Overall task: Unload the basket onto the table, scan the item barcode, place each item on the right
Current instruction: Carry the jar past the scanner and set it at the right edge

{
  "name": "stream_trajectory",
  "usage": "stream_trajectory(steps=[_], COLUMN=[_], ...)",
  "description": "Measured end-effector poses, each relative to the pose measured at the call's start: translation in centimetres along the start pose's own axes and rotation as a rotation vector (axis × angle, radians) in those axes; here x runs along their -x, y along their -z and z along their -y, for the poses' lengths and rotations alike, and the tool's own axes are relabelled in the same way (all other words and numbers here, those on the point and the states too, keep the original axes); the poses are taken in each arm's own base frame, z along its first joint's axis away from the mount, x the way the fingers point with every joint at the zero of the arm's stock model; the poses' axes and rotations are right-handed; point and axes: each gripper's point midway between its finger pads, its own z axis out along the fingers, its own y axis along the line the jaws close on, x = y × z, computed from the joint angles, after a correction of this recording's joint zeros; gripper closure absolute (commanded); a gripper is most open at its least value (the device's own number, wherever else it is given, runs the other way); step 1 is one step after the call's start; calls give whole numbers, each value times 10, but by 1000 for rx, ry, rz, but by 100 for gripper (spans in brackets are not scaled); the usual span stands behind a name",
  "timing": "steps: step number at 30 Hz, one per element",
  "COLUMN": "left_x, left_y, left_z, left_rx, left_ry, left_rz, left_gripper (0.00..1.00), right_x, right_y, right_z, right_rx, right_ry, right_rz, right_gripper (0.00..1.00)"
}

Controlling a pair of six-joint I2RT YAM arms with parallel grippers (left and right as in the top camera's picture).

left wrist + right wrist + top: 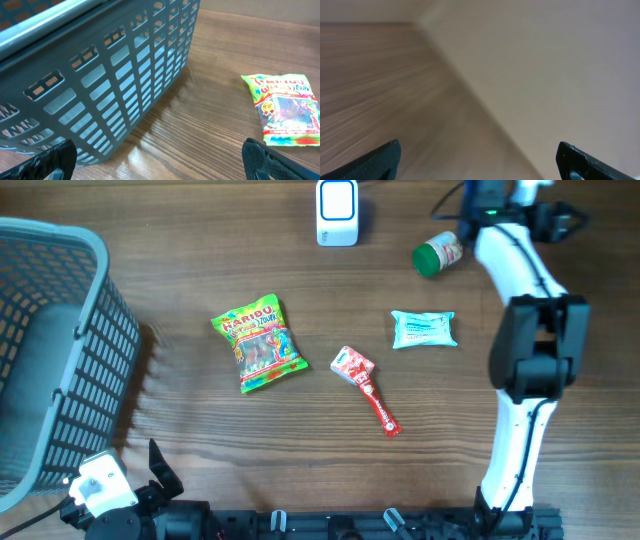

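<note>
While the left pincer (160,163) and right pincer (482,161) gape empty, wood-grain table (450,410) meets beige backdrop (545,75).

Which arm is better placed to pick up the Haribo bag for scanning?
Probably left. The left claw, open, faces the Haribo bag across bare table. The right claw, open too, points at the far table edge, beyond the green-capped bottle.

A brown wooden tabletop (200,440) with fine grain meets a plain beige wall (545,60) in soft light.
</note>
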Motion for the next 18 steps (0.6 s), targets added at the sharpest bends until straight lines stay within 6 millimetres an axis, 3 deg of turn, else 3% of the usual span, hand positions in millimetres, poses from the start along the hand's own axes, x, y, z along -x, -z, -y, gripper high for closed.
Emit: stream_trajectory(steps=[2, 4, 7, 8, 9, 11, 14, 18], left_x=[0, 0, 0, 0, 0, 0, 0, 0], left_y=[0, 0, 0, 0, 0, 0, 0, 0], left_z=[0, 0, 0, 0, 0, 0, 0, 0], left_rx=[0, 0, 0, 0, 0, 0, 0, 0], left_ry=[1, 1, 1, 1, 1, 1, 1, 1], left_rz=[1, 0, 0, 0, 1, 1, 1, 1], left_gripper=[0, 0, 0, 0, 0, 0, 0, 0], right_x=[3, 1, -11, -16, 0, -3, -21, -54], right_y=[31, 44, 58, 69, 94, 112, 126, 146], right_z=[-24, -36, -37, -30, -13, -13, -32, -74], right_rx=[105, 190, 395, 514, 732, 883, 962, 908], right_ry=[5, 25, 27, -20, -225, -396, -657, -792], right_rz=[36, 37, -43, -110, -194, -353, -665, -932], right_gripper=[0, 0, 0, 1, 2, 4, 4, 5])
